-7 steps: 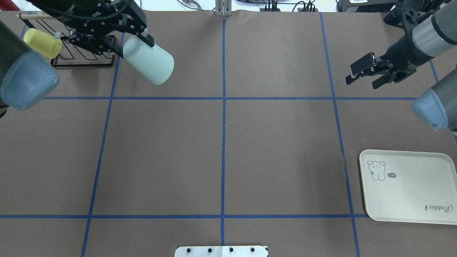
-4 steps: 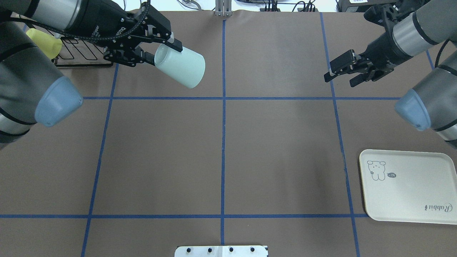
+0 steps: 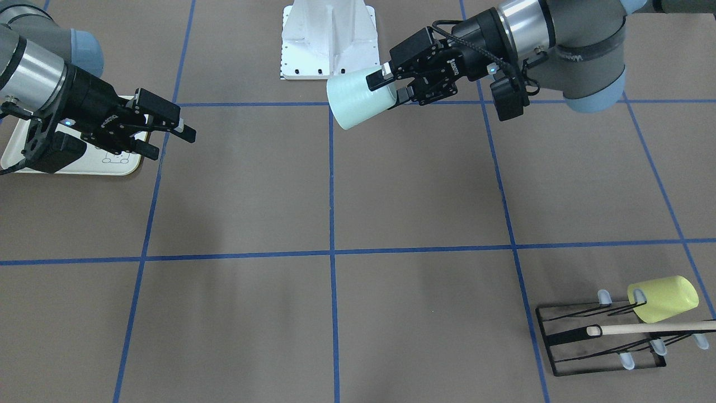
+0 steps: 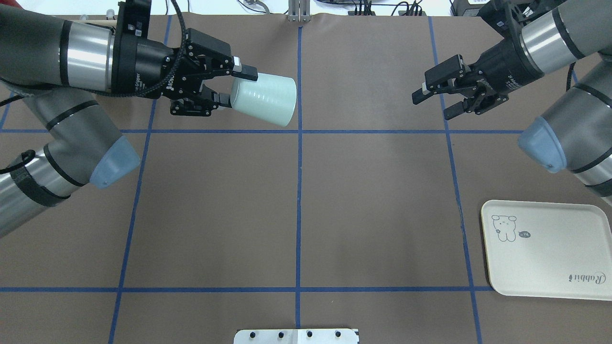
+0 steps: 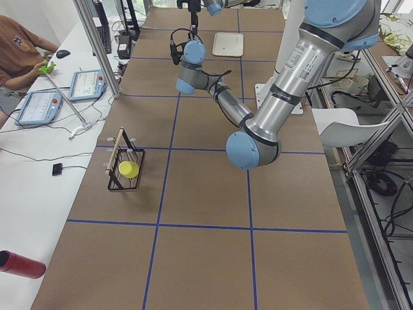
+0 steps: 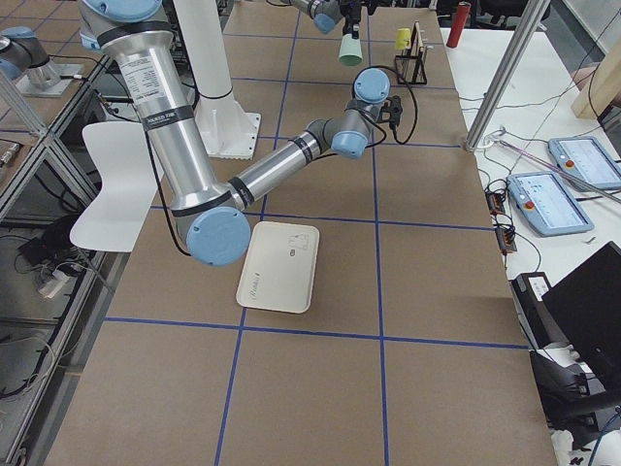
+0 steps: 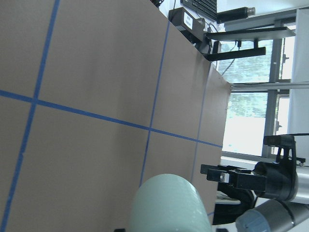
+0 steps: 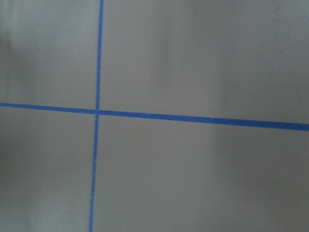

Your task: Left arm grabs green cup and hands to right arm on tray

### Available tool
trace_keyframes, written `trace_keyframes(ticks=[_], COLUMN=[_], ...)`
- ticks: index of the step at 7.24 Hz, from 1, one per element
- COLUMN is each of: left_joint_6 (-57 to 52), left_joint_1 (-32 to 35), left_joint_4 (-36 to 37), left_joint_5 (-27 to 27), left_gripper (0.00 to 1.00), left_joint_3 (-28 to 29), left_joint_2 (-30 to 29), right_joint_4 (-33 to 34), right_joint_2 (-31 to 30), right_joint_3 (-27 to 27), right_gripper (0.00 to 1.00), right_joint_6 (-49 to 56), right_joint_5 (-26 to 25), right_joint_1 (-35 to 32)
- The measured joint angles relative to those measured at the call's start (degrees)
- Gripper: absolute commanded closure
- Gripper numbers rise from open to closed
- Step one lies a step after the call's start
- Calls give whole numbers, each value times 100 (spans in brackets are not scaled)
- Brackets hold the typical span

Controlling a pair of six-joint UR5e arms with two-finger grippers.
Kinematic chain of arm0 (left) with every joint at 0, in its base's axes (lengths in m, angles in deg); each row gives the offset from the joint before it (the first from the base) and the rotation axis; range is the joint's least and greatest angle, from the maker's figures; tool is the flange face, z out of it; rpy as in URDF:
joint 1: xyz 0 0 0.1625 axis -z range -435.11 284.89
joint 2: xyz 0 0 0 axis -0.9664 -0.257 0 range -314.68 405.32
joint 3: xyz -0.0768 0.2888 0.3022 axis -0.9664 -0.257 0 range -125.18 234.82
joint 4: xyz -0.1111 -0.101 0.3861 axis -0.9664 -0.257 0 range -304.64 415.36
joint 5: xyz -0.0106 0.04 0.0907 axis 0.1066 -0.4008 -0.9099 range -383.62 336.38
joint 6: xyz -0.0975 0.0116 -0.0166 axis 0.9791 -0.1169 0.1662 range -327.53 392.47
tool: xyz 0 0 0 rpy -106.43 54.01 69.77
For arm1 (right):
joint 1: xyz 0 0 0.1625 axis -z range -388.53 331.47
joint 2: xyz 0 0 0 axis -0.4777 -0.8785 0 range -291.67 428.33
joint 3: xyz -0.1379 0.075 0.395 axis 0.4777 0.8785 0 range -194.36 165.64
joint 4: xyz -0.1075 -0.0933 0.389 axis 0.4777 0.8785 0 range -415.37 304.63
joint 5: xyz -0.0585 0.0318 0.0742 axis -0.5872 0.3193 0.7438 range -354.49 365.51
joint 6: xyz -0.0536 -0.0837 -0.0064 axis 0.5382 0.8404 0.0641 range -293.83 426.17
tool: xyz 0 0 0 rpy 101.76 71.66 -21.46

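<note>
The pale mint-green cup (image 4: 265,99) hangs on its side above the table's far middle, its mouth pointing toward the centre line. My left gripper (image 4: 234,87) is shut around its base end, both fingers outside. The cup also shows in the front view (image 3: 358,101) and the left wrist view (image 7: 166,205). My right gripper (image 4: 432,104) is open and empty at the far right, facing the cup across a wide gap. The cream tray (image 4: 550,253) with the bunny drawing lies at the near right, with nothing on it.
A black wire rack (image 3: 604,336) holding a yellow-green cup (image 3: 663,299) and a wooden dowel stands at the far left; my left arm hides it in the overhead view. The white robot base plate (image 4: 296,336) sits at the near edge. Blue tape lines grid the brown table.
My left gripper has carried the green cup rightward from the rack toward the centre line. My right gripper has moved leftward toward the centre and stays open.
</note>
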Motion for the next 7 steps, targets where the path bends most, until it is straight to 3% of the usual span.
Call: trace_keyframes(ticks=[2, 5, 7], left_joint_6=[958, 1713, 2415], left_joint_1=[-360, -550, -598], left_joint_4=[-908, -1203, -1445], left_joint_5=[-511, -704, -907], left_gripper=[100, 100, 100], left_joint_3=[163, 13, -110], left_joint_2=[-28, -74, -80], right_joint_4=[-1375, -3943, -5053], right_joint_2=[13, 8, 3], right_joint_3=[11, 183, 255], right_gripper=[3, 3, 3], right_joint_6=[-1524, -4046, -5077], right_joint_5=[-172, -1725, -2576], right_joint_1=[65, 887, 1429])
